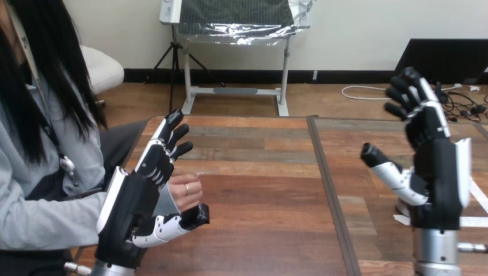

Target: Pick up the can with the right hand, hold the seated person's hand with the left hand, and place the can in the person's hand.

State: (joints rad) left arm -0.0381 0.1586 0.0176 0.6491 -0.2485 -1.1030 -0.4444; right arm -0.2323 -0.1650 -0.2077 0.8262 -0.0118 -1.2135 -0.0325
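Black-and-white fingers of the left hand (pixel 147 190) stand straight, the person's hand (pixel 187 195) a loose fist just beside its palm, above its thumb. Unheld, that fist may drift away; the right hand (pixel 431 149), raised, is spread wide and empty.

I see my left hand (pixel 138 198) at the table's (pixel 262 172) left side; the person's hand (pixel 189 192) lies just right of it, above its thumb; my right hand (pixel 431 155) hangs over the table's right side.
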